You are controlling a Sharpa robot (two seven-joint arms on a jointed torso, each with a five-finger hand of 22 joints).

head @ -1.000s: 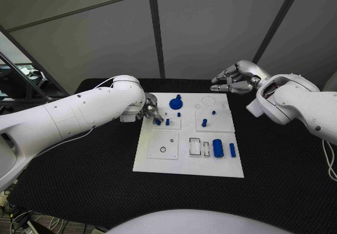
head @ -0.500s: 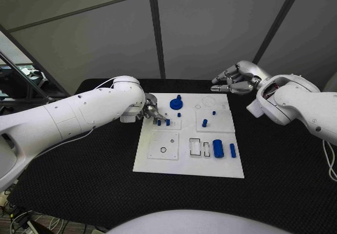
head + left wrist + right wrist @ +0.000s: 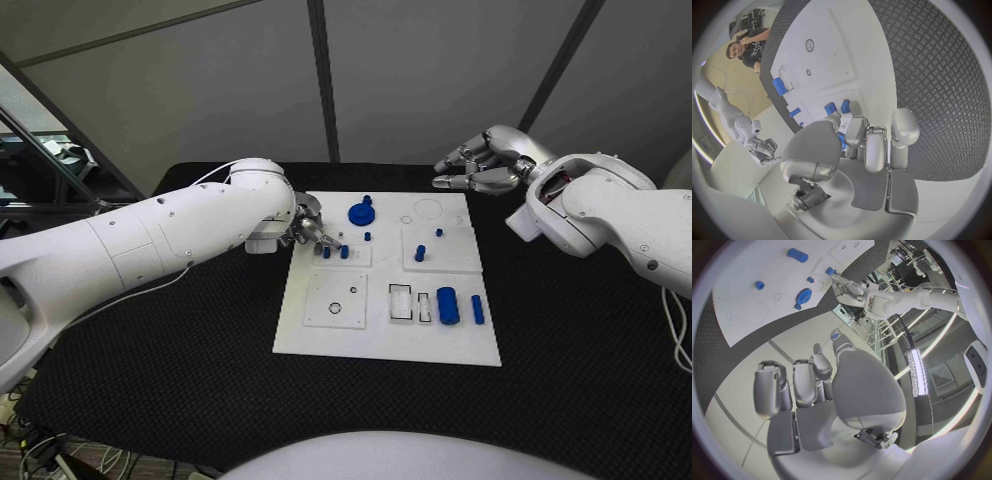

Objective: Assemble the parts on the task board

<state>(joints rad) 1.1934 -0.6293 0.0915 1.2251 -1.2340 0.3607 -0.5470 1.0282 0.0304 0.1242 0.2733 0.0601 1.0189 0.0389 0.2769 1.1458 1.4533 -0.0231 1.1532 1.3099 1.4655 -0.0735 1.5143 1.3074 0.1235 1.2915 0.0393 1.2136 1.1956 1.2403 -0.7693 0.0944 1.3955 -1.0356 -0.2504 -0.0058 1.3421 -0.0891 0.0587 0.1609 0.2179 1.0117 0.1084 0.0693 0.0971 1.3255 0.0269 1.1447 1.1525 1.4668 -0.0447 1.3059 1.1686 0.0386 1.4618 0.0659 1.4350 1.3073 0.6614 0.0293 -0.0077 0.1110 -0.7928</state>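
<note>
You are looking down at a black textured table (image 3: 173, 380) with grey wall panels behind it and, at the far left, a metal stand with cables. The white board (image 3: 389, 340) lies in the middle of the table. On it you see a blue round gear (image 3: 361, 212) at the far side, two short blue pegs (image 3: 335, 251) standing near its left edge, another peg (image 3: 420, 253) right of centre, and a blue cylinder (image 3: 447, 304) with a thin blue bar (image 3: 477, 308) beside it on the near right.

Your left hand (image 3: 309, 230) sits at the board's far left edge, fingertips just beside the two pegs. In the left wrist view the fingers (image 3: 869, 145) curl down over the pegs, but you cannot tell whether they grip one. Your right hand (image 3: 483, 165) hangs off the board's far right corner, fingers loosely curled in, holding nothing.

Against a second ago, the left hand has hardly moved; the right hand and the parts lie as before.
</note>
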